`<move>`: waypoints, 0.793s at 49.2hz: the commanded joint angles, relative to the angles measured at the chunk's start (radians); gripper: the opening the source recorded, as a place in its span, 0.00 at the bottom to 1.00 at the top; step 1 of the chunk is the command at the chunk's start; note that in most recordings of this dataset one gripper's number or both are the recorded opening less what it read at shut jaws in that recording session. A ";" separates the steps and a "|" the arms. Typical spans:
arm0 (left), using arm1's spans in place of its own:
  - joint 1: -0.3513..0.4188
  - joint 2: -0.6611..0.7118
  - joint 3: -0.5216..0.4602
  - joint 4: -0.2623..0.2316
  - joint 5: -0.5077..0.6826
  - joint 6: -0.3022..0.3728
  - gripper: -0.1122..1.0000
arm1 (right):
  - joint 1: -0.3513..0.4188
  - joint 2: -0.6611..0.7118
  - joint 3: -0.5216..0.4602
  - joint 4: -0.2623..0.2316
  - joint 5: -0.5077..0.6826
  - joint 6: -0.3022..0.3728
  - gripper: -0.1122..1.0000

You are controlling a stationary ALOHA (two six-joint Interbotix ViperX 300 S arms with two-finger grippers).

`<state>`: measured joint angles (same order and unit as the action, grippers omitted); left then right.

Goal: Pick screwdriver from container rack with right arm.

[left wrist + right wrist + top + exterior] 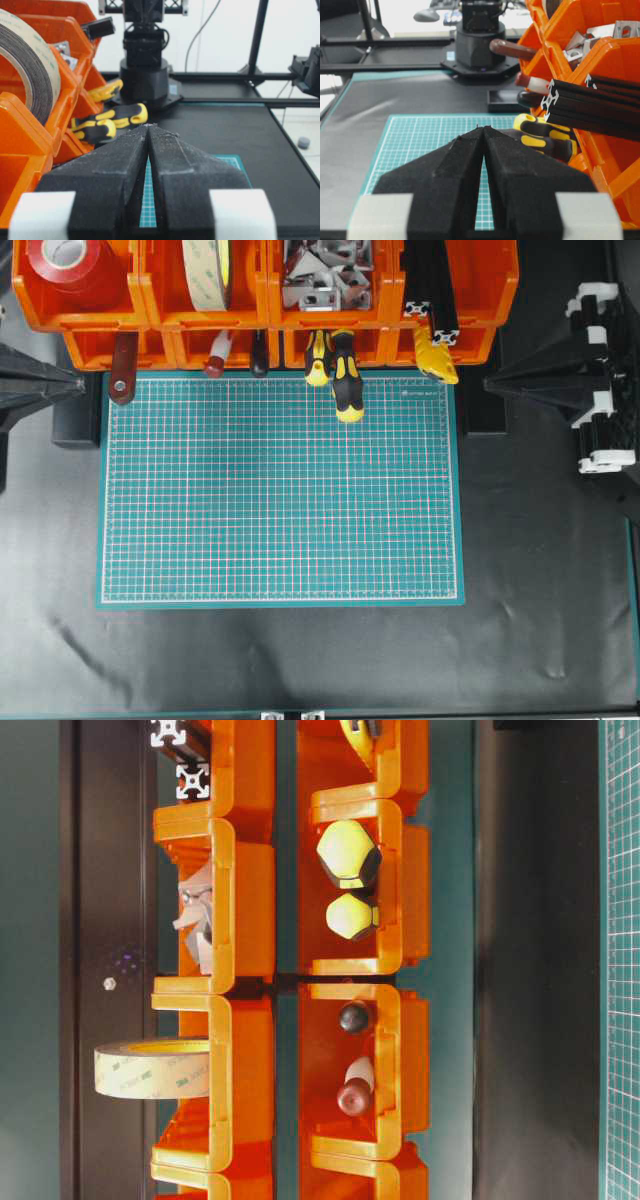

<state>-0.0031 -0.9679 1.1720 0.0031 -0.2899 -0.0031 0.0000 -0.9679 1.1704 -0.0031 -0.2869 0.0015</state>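
Screwdriver (345,388) sticks out of the rack (480,295) at the top middle. Right gripper (483,128) is closed, holding nothing. Left gripper (148,126) is closed too.

Black table (300,660); green cutting mat (280,500) flat on it; orange container rack (265,300) at its far edge.

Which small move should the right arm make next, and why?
Probably open the right gripper and swing it toward the container rack. Its fingers meet at the tips and hold nothing, and the screwdriver sits in a lower bin, its handle sticking out over the green mat.
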 commanded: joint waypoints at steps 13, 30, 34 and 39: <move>-0.023 0.015 -0.146 0.031 0.112 -0.023 0.10 | 0.015 0.044 -0.199 0.002 0.256 0.008 0.10; -0.048 0.020 -0.183 0.031 0.206 -0.034 0.10 | 0.123 0.216 -0.462 -0.061 0.611 0.003 0.10; -0.048 0.029 -0.189 0.031 0.206 -0.034 0.10 | 0.167 0.265 -0.515 -0.123 0.672 0.005 0.10; -0.041 0.038 -0.193 0.029 0.206 -0.034 0.10 | 0.212 0.330 -0.577 -0.221 0.756 0.011 0.10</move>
<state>-0.0476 -0.9419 1.0109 0.0307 -0.0798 -0.0337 0.1779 -0.6826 0.6688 -0.1503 0.4065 0.0077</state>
